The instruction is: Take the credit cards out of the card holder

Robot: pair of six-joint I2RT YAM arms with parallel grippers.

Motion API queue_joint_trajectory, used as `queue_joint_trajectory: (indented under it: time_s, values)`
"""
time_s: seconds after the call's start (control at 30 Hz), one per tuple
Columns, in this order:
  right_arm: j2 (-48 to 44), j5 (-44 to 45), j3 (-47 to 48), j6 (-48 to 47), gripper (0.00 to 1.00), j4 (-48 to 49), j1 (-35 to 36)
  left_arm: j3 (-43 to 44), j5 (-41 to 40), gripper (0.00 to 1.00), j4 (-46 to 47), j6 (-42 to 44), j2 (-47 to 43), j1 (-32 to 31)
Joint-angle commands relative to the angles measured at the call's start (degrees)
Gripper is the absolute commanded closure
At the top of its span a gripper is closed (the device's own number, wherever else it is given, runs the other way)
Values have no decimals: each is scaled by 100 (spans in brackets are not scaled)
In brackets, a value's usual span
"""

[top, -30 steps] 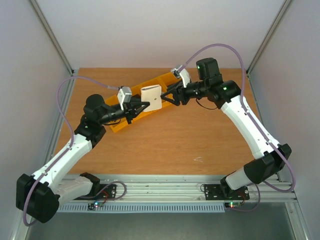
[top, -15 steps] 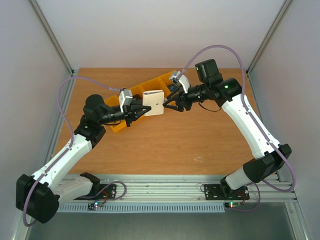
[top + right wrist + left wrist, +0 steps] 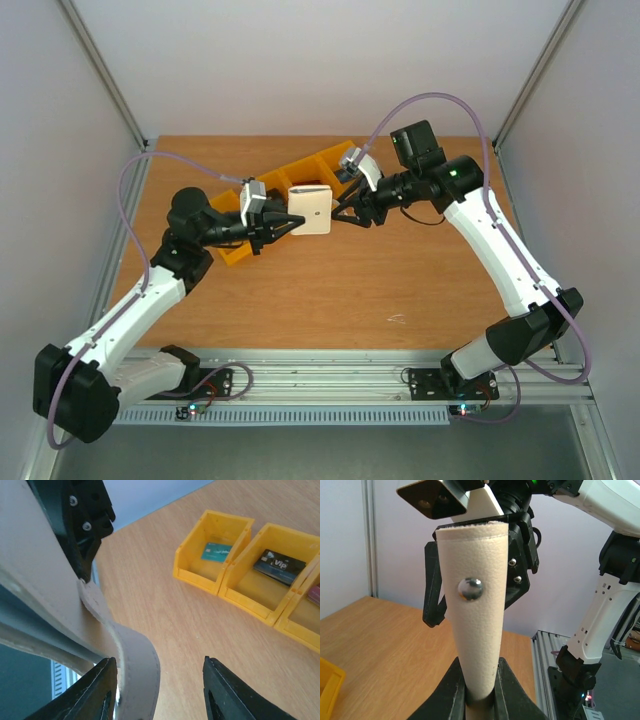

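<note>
While the left gripper (image 3: 288,222) pinches the card holder (image 3: 310,208) by one edge, its two fingers closed tight on the cream leather, the holder hangs in the air above the table (image 3: 400,290), just in front of a row of yellow bins (image 3: 322,163); in the overhead view its cream face is turned upward and it sits between the two arms. From the left wrist view the holder (image 3: 475,625) rises straight out of the left gripper (image 3: 480,692), folded shut, with a round metal snap (image 3: 470,589) on its face; the dark fingers of the other arm stand behind it, one on each side.

The right gripper (image 3: 338,213) meets the holder's far edge; its jaws stand apart. In its own wrist view the right gripper (image 3: 157,672) has the holder (image 3: 40,580) filling the left of the picture, and the small side tab (image 3: 135,655) curls down just beside one finger, with a clear gap to the other; whether the tab touches that finger cannot be told.

Beyond, three bins (image 3: 197,575) lie side by side on the wood; a teal card (image 3: 216,551) is in the first, a black card (image 3: 279,566) in the second, and a red card (image 3: 315,594) shows only at the picture's edge in the third.
</note>
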Motion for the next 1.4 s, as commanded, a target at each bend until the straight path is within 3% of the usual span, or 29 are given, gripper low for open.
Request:
queue_joint_trajectory:
  time_s: [0.0,0.3,0.53,0.6,0.7,0.87,0.9,0.93,0.97,1.0,1.03,1.07,1.13,1.23,1.37]
  values:
    - [-88,-441,231,-1,53,95,4,235,252,100,449,62,68,-36]
    - [118,-1640,482,-340,38,-524,112,217,130,100,420,19,97,-45]
    - [69,-1437,359,186,39,405,504,218,175,100,494,-1,155,-62]
    - [27,-1341,214,421,47,763,509,209,193,100,507,2,151,-62]
    - [-24,-1236,121,578,68,997,512,176,191,100,500,11,118,-62]
    - [-66,-1165,36,612,91,969,505,84,77,100,517,-45,50,-62]
    - [-65,-1165,33,633,95,944,501,66,-9,96,502,-58,31,-62]
    - [-65,-1152,26,679,98,943,504,41,-181,79,454,-80,16,-62]
    - [-66,-1024,22,792,99,992,505,16,-438,49,383,-100,0,-78]
    - [-65,-888,11,958,99,1065,505,4,-784,32,265,-89,-15,-106]
    - [-54,-533,6,1125,99,1130,505,-20,-1186,8,161,-32,-31,-132]
    - [-25,-193,17,1346,99,1182,501,-61,-1563,2,120,40,-44,-147]
    - [95,850,124,1943,99,1202,517,-114,-2336,1,55,252,-56,-150]
    - [457,3446,706,3033,99,472,621,-117,-3147,1,-76,459,-72,-150]
    - [868,6010,1356,3501,99,-253,1149,-134,-3025,1,-263,816,-59,-175]
